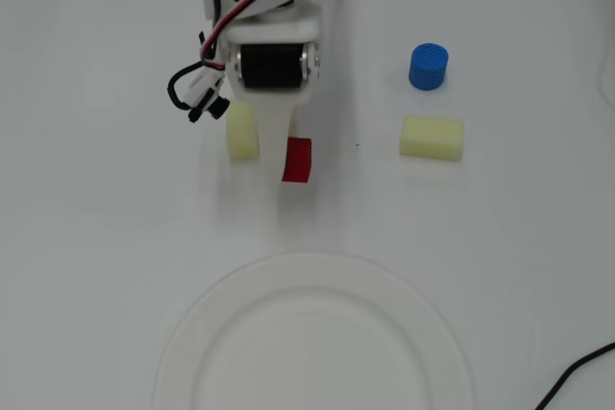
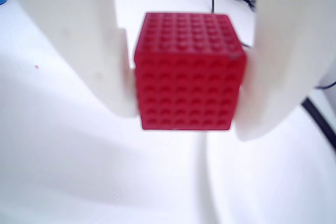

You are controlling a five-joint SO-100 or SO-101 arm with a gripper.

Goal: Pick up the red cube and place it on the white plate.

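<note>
The red cube (image 1: 298, 160) sits between my gripper's (image 1: 291, 162) white fingers, above the table's middle in the overhead view. In the wrist view the cube (image 2: 186, 72) fills the centre, and both fingers of the gripper (image 2: 187, 121) press its left and right faces. The gripper is shut on it. A faint shadow lies on the table just below the cube in the overhead view. The white plate (image 1: 197, 328) lies at the bottom centre of the overhead view, a short way beyond the cube and apart from it.
A pale yellow block (image 1: 242, 132) lies close to the left of the gripper. Another yellow block (image 1: 431, 137) and a blue ridged cylinder (image 1: 428, 66) stand to the right. A black cable (image 1: 577, 376) crosses the bottom right corner.
</note>
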